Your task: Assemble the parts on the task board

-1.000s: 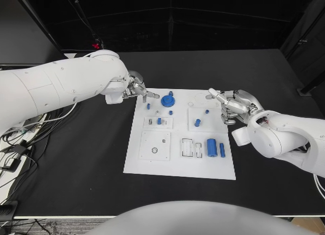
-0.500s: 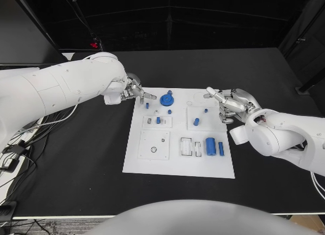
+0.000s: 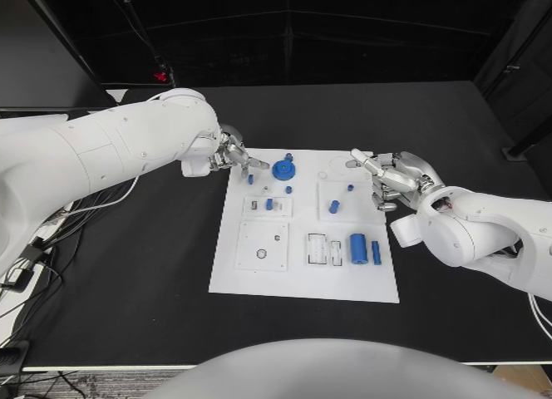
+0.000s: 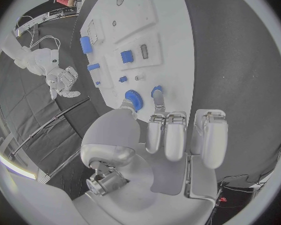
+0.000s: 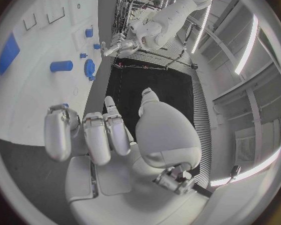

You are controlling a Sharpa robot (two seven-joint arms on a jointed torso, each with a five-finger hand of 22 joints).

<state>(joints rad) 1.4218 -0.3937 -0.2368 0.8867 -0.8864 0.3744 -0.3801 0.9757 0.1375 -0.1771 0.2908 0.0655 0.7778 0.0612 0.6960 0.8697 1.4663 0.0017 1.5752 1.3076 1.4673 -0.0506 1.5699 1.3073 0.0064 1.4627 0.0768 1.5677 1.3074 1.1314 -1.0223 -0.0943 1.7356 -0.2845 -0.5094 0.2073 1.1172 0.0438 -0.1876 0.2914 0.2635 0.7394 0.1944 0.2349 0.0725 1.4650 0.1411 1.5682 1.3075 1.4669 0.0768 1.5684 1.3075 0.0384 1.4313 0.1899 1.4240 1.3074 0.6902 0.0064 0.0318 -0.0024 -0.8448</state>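
Observation:
The white task board (image 3: pixel 306 274) lies in the middle of the black table. My left hand (image 3: pixel 234 155) hovers at its far left corner with fingers stretched out, the fingertips just above a small blue peg (image 3: pixel 250 177) that stands beside the blue gear (image 3: pixel 284 172). In the left wrist view one fingertip (image 4: pixel 158 105) reaches that peg (image 4: pixel 156 91), next to the gear (image 4: pixel 134 99). My right hand (image 3: pixel 390 179) sits at the board's far right edge, fingers spread and holding nothing. A blue cylinder (image 3: pixel 359 245) and a thin blue rod (image 3: pixel 376 253) lie near the right edge.
More small blue pieces (image 3: pixel 333 207) stand in the board's middle blocks. Cables (image 3: pixel 18 249) trail off the table's left side. Bare black table (image 3: pixel 132 316) surrounds the board at the front and on both sides.

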